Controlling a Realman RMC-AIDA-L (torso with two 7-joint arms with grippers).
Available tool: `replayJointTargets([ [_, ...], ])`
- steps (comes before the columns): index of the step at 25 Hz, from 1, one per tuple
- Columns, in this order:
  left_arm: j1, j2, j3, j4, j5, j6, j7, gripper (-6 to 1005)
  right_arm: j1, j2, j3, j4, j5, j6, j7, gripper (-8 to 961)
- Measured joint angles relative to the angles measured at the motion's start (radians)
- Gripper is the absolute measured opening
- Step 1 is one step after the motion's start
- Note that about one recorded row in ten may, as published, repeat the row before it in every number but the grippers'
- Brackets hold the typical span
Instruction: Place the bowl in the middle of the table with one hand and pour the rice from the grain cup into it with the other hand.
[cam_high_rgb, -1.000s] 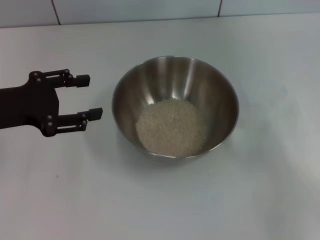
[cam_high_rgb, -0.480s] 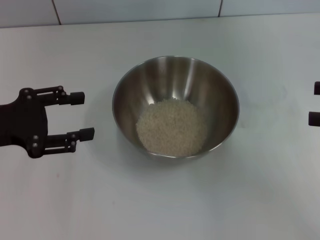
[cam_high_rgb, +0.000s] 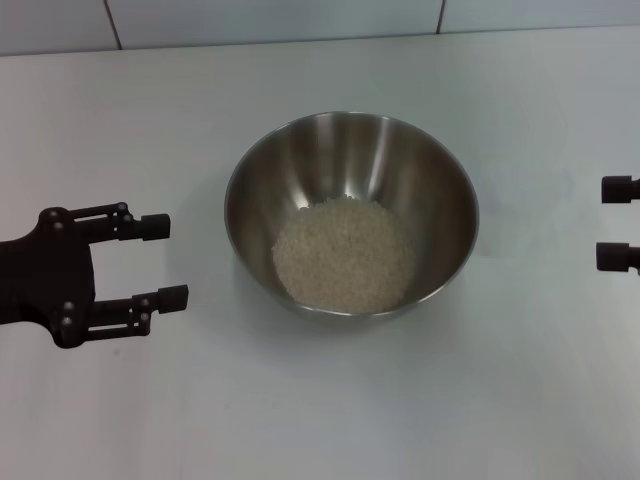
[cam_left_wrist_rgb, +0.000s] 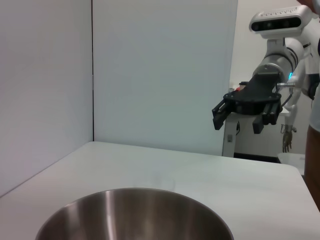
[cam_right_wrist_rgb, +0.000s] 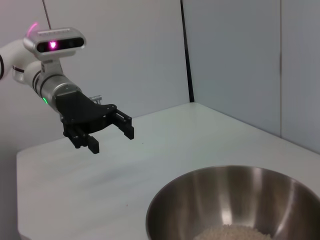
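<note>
The steel bowl (cam_high_rgb: 350, 160) stands in the middle of the white table (cam_high_rgb: 320, 420) with a mound of rice (cam_high_rgb: 343, 252) in its bottom. My left gripper (cam_high_rgb: 163, 262) is open and empty, to the left of the bowl and apart from it. My right gripper (cam_high_rgb: 612, 222) shows only its fingertips at the right edge, open and empty, well clear of the bowl. The left wrist view shows the bowl's rim (cam_left_wrist_rgb: 135, 200) and the right gripper (cam_left_wrist_rgb: 237, 122) beyond it. The right wrist view shows the bowl (cam_right_wrist_rgb: 200, 200), rice (cam_right_wrist_rgb: 232, 232) and the left gripper (cam_right_wrist_rgb: 111, 138). The grain cup is out of view.
A tiled wall (cam_high_rgb: 270, 20) runs along the table's far edge. Grey partition walls (cam_left_wrist_rgb: 160, 70) stand behind the table in the wrist views.
My left gripper has drawn back to the left and toward the near side, away from the bowl, still open. My right gripper's fingertips have come into view at the right edge.
</note>
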Motion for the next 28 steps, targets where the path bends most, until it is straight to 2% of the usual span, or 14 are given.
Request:
replayJointTargets([
  [8,0.001,-0.004,0.005,-0.013,-0.004,0.006,0.006,724,-0.019,0.015,0.007,0.037,-0.002,-0.009,-0.054,738],
  [9,0.001,-0.004,0.005,-0.013,-0.004,0.006,0.006,724,-0.019,0.025,0.006,0.037,-0.001,-0.011,-0.069,737],
  [10,0.0,-0.007,0.008,-0.013,-0.005,0.009,0.006,724,-0.019,0.025,0.006,0.037,-0.001,-0.011,-0.069,737],
  [11,-0.001,-0.008,0.009,-0.014,-0.005,0.012,0.008,724,-0.014,0.037,0.004,0.038,0.001,-0.011,-0.09,737],
  [12,-0.001,-0.008,0.009,-0.014,-0.005,0.012,0.008,724,-0.014,0.037,0.004,0.038,0.001,-0.011,-0.09,737],
  [14,-0.001,-0.009,0.009,-0.014,-0.005,0.012,0.011,724,0.003,0.053,0.008,0.038,0.003,-0.011,-0.122,737],
  [16,0.001,-0.01,0.01,-0.015,-0.005,0.013,0.02,724,0.016,0.059,0.006,0.038,0.004,-0.008,-0.131,737],
  [28,0.003,-0.01,0.01,-0.015,-0.005,0.015,0.015,724,0.086,0.062,-0.038,0.067,0.001,-0.004,-0.133,738],
])
